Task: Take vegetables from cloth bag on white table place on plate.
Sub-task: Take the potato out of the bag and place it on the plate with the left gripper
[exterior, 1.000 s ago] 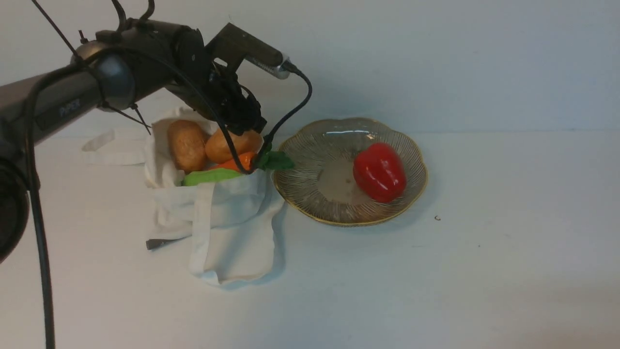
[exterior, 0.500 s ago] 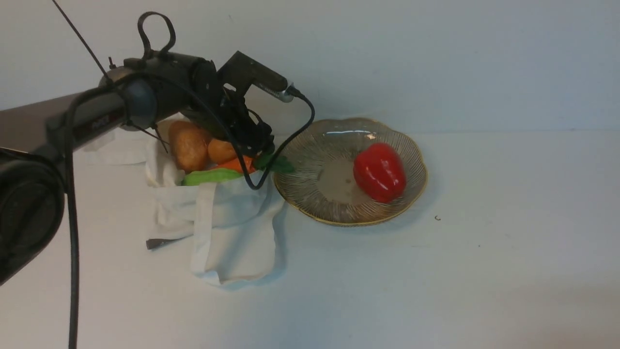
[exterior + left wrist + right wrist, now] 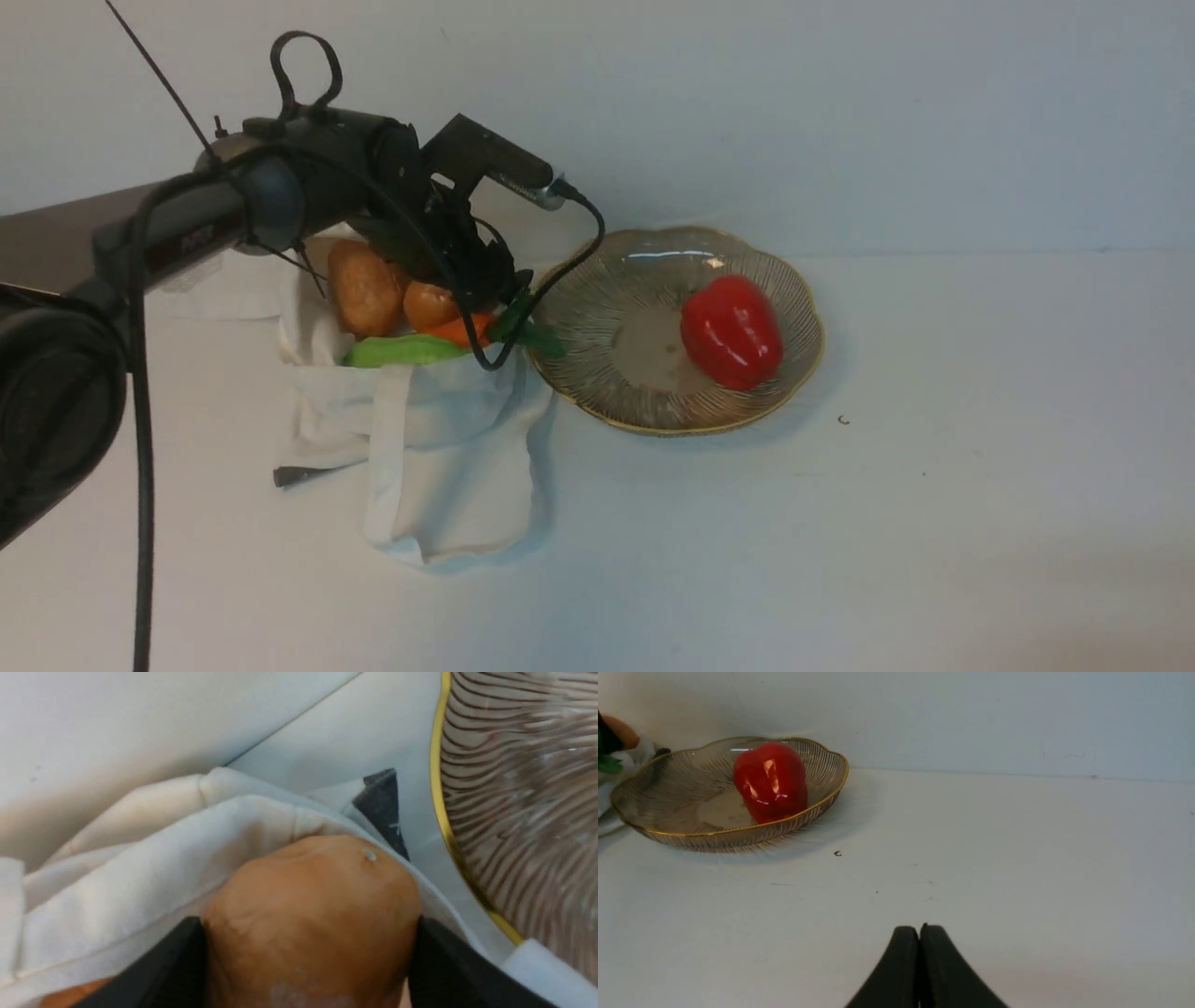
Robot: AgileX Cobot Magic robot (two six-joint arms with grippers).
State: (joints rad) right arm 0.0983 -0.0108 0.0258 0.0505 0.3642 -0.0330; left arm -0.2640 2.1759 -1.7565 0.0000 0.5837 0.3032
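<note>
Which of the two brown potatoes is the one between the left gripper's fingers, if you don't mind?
The potato nearer the plate; the other lies farther left, outside the fingers.

The left arm [image 3: 210, 224] bears slightly blurred lettering reading "PIPER", to the left of the cloth bag [image 3: 448, 467]. At the bag's edge, a dark tag [image 3: 382, 807] has a pale mark too small to read.
</note>
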